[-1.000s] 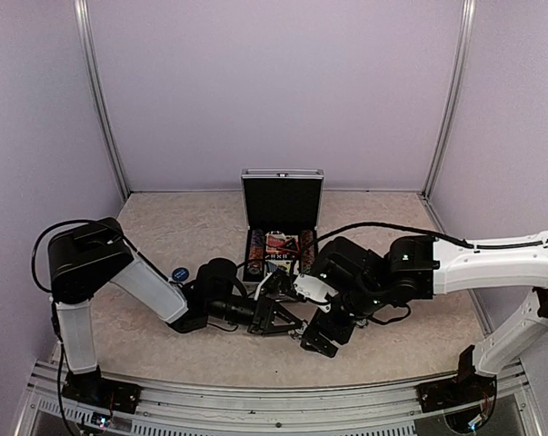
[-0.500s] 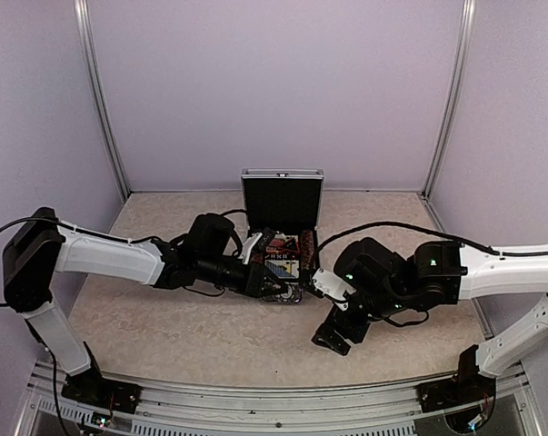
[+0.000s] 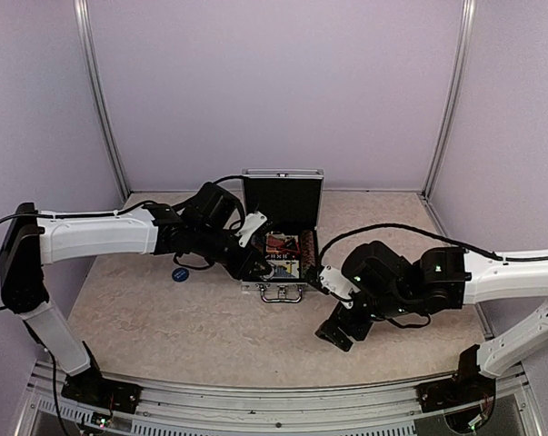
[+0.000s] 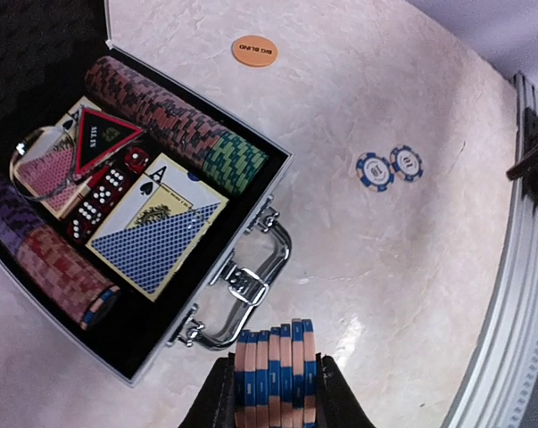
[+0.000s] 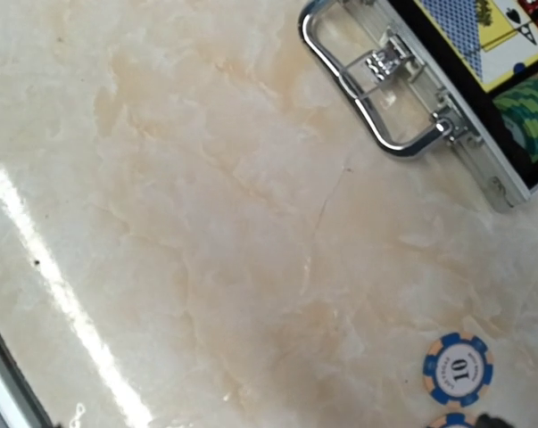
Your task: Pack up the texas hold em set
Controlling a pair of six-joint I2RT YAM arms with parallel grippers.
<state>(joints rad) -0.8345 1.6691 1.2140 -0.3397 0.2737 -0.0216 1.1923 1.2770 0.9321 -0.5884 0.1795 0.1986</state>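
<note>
Loading chips is the step you have in hand. Your left gripper [image 4: 277,399] is clamped on a short stack [image 4: 273,361] of blue-and-peach chips, held on edge near the front of the case [image 4: 270,189], by its handle [image 4: 251,276]. The case lies open mid-table with its lid [image 3: 283,195] upright at the back. Inside you can see two decks [image 4: 153,236], red dice [image 4: 99,201] and two rows of chips. One row [image 4: 50,259] stops short of the front wall and leaves a bare black gap at the handle end. That looks like the slot for your stack, though this is a reading, not a certainty.

Your right gripper [image 3: 339,334] hangs low over the table [image 5: 206,223] to the right of the case, jaws wide apart with nothing between them. Two loose chips [image 4: 390,166] lie side by side on the table near it. An orange disc [image 4: 254,50] lies just beyond one side of the case, and a blue disc [image 3: 180,272] lies to its left. So you are well along, but not finished.

For the next move, bring the stack over the front wall, line it up with the short row, and lower it into the gap before you part the jaws. Let go high or skewed and the chips will likely fan out over the decks. After that, the loose chips suit your right gripper.
</note>
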